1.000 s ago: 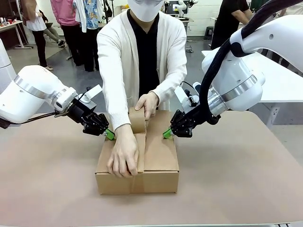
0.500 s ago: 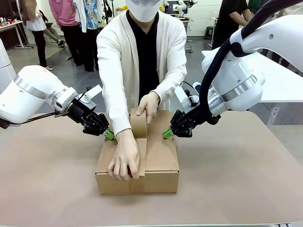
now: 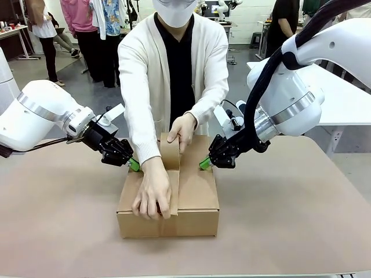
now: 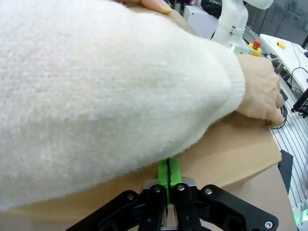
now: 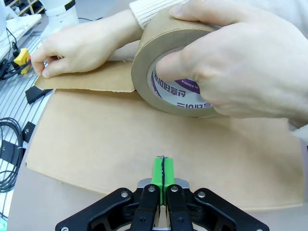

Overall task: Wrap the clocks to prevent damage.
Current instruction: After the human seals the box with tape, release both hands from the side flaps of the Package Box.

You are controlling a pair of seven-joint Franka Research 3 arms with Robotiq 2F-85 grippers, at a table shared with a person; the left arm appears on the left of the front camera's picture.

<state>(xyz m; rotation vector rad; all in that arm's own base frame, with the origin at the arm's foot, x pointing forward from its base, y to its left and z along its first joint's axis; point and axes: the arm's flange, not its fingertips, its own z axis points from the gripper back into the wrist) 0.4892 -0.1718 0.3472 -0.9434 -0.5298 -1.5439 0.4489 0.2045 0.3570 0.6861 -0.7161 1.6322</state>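
Sealing step. Box (image 3: 197,191) shut on desk (image 3: 290,220), clocks likely inside. Person's near hand (image 3: 152,194) pins tape (image 3: 173,182) at box's 6 o'clock edge. Left hand (image 3: 134,165) and right hand (image 3: 204,164) clenched, empty, tips at flaps, 10 and 2. Far hand (image 3: 182,128) holds roll (image 3: 169,149) at 12. Next: hold flaps flat while tape is pressed down and cut.

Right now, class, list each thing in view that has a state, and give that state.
Brown cardboard box: flaps closed, being taped.
Brown tape roll: held by person's hand, strip pulled out across box.
Left gripper: shut, tip at box top.
Right gripper: shut, tip at box top.
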